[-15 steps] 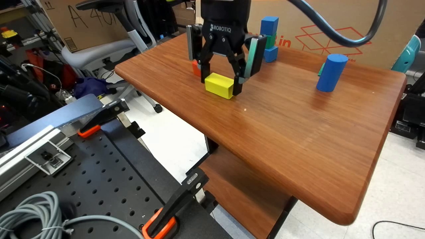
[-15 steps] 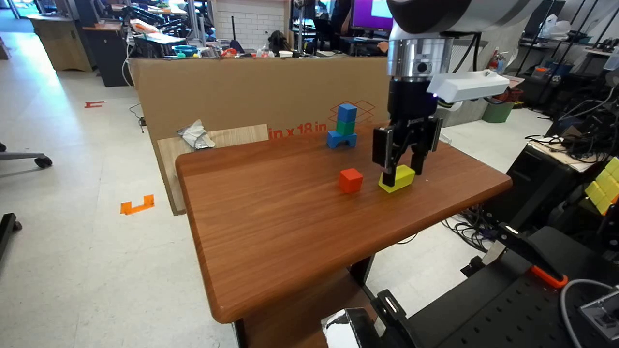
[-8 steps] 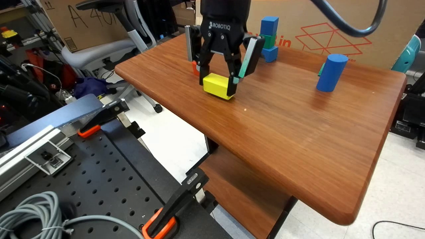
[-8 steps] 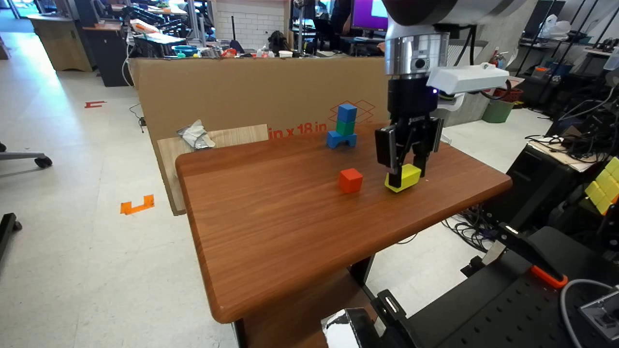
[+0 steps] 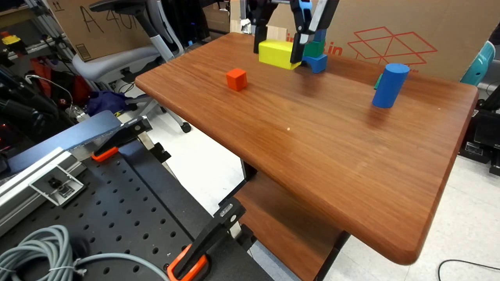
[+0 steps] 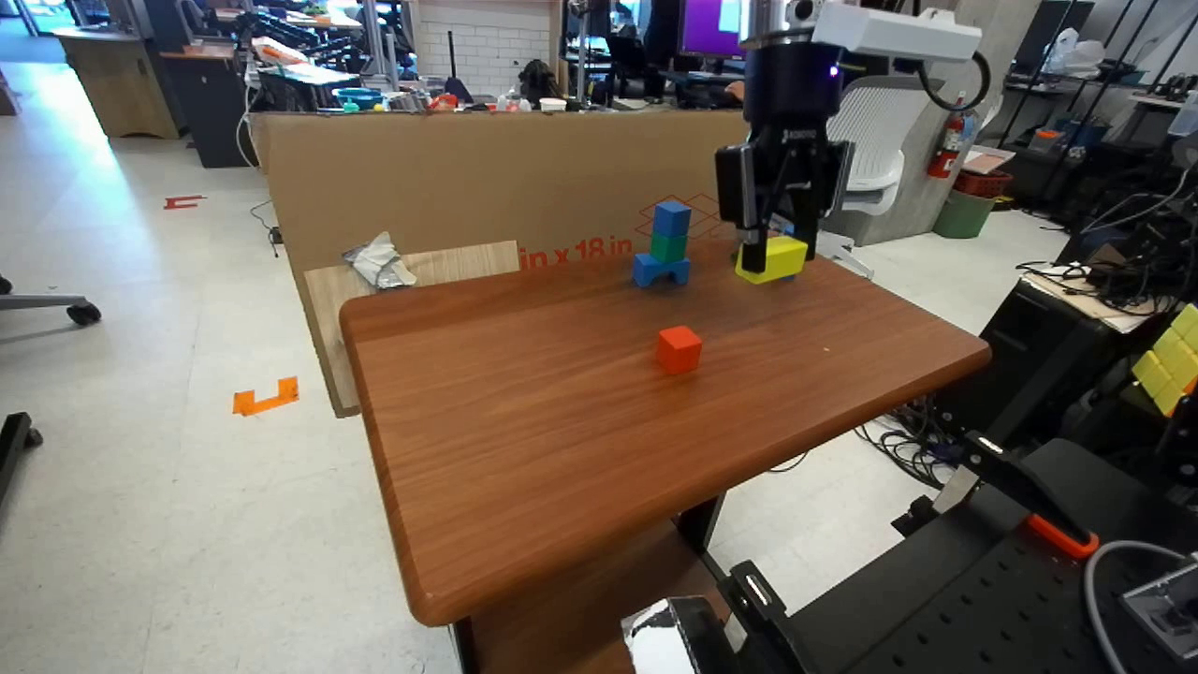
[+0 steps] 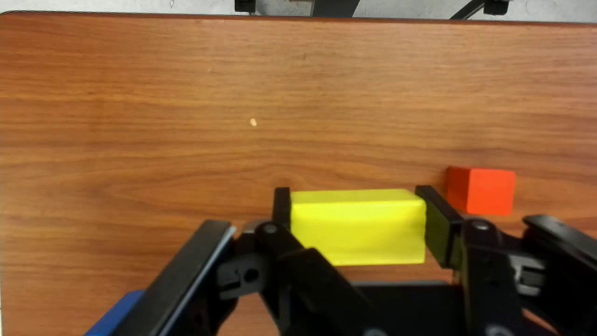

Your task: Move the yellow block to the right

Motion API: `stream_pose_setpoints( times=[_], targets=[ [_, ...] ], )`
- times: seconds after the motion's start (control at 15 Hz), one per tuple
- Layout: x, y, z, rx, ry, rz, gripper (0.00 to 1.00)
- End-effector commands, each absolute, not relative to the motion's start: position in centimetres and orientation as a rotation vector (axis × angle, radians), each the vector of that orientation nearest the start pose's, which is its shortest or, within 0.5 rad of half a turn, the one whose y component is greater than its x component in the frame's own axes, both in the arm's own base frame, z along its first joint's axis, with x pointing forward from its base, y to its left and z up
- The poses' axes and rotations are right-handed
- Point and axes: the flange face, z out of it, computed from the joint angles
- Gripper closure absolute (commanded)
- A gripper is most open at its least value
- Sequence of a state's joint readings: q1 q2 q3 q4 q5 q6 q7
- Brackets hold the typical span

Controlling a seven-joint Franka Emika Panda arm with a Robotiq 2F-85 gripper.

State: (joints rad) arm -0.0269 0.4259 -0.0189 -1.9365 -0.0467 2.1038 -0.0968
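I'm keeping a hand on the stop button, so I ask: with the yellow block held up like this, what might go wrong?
The gripper pinches the yellow block by its two ends above the table, so it might slip and drop. The stack of blue and green blocks stands on the same table, and a sideways swing could topple it. The blue cylinder might also be knocked over if the block travels low past it.

Yellow block [image 7: 361,231]; blue cylinder [image 5: 390,86]; half-hidden piece [image 5: 377,82], seemingly green.
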Motion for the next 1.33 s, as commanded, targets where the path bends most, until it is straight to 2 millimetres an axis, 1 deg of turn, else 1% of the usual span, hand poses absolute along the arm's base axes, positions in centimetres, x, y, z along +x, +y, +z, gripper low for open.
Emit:
stream_pose_setpoints(
  times=[0.0,0.2,0.6,0.73,1.0,1.27],
  targets=[
    [61.2,-3.8,25.9,-3.14,-0.034,0.399,0.59],
    [62.2,-5.2,26.0,-3.147,0.031,0.368,0.59],
    [63.2,-7.6,25.1,-3.157,0.089,0.357,0.59],
    [63.9,-7.9,24.6,-3.155,0.107,0.355,0.59],
    [65.2,-8.4,23.1,-3.176,0.134,0.385,0.59],
    [65.9,-8.8,21.4,-3.189,0.158,0.457,0.59]
  ],
)
